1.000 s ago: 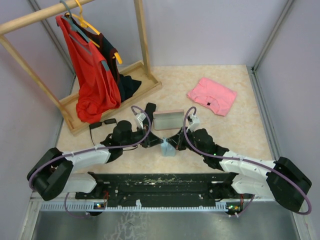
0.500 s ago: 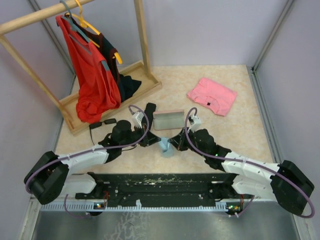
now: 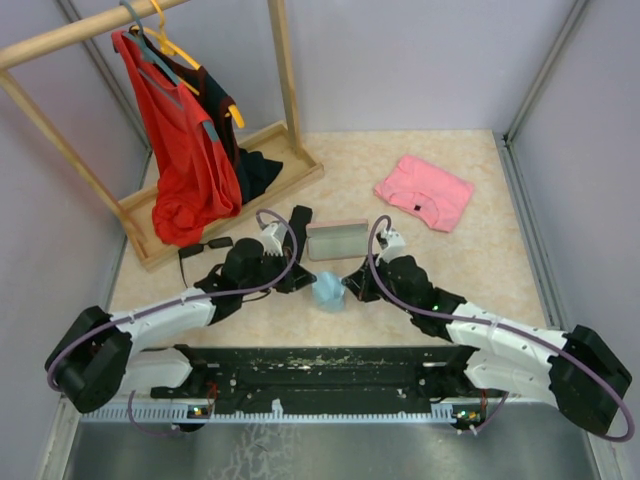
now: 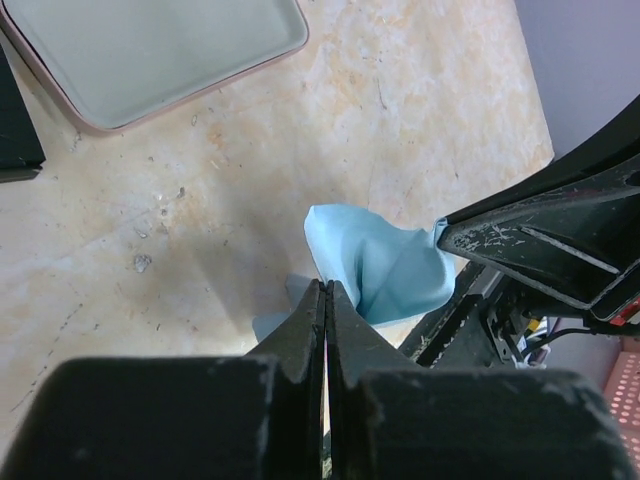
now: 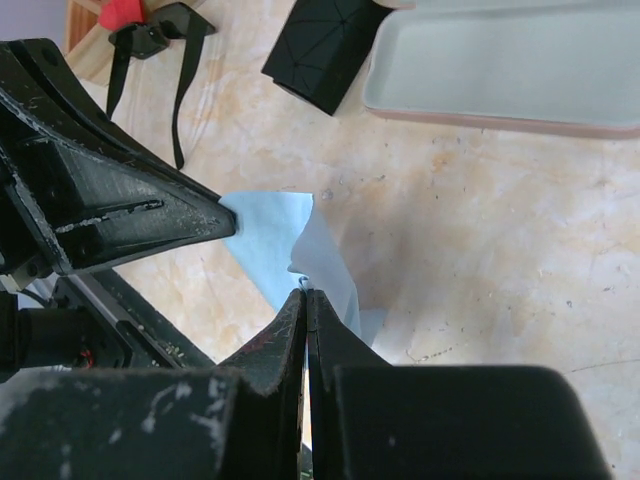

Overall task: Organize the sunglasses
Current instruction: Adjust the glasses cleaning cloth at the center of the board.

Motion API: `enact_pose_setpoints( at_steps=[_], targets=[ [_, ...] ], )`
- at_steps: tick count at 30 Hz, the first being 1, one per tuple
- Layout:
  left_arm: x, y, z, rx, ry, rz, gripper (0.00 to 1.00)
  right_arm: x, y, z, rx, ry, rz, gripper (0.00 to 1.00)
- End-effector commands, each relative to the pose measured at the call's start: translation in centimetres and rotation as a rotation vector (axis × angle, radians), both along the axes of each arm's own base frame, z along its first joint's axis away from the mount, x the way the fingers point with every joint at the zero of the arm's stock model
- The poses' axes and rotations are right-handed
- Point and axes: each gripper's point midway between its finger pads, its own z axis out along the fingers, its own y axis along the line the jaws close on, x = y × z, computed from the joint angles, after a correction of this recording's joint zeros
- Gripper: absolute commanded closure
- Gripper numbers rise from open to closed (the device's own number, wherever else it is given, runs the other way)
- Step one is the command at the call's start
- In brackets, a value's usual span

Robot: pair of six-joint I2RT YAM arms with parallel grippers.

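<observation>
**Two arms sharing a cloth at mid-counter.** The left tool (image 3: 297, 277) and right tool (image 3: 350, 290) meet tip to tip just in front of the arm bases. Each is closed on an opposite edge of a light-blue cloth (image 3: 328, 289). Both wrist views show the fingers pressed together with fabric caught at the tips, and the cloth hangs slack and creased between them, just above the counter (image 3: 450, 270).

Just behind the cloth lies the open pink case (image 3: 337, 240), its grey tray bare. A black case (image 3: 298, 220) stands at its left end. The black sunglasses (image 3: 205, 246) lie on the counter well to the left, beside the foot of the rack (image 3: 230, 195), with their arms unfolded and untouched. The reddish-brown pair cannot be made out in any view.

**Step in hand (judged):** handling the cleaning cloth, probably spreading or folding it for a case. No glasses are cased, so the task looks to be at an early stage.

**Next move calls for:** both arms moving in step, so the thin fabric neither tears nor slips from one pinch. The cloth must be set down flat before either tool lets go, and the left arm is then the nearer one to the black pair.
</observation>
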Motion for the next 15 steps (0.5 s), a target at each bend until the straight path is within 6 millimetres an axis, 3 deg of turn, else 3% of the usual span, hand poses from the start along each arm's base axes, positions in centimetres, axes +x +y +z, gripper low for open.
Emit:
enact_pose_setpoints(
  at_steps=[1,7,15],
  targets=[
    [0.8,0.3,2.7,0.023,-0.083,0.003,1.00,1.0,0.3,4.2,0.014,-0.109,0.009,1.00],
    [0.7,1.6,4.4,0.089,-0.158,0.011,1.00,0.9,-1.2,4.7,-0.090,-0.157,0.019,1.00],
    [0.3,1.4,6.0,0.146,-0.208,-0.021,1.00,0.6,-1.3,6.5,-0.107,-0.195,0.051,1.00]
  ],
)
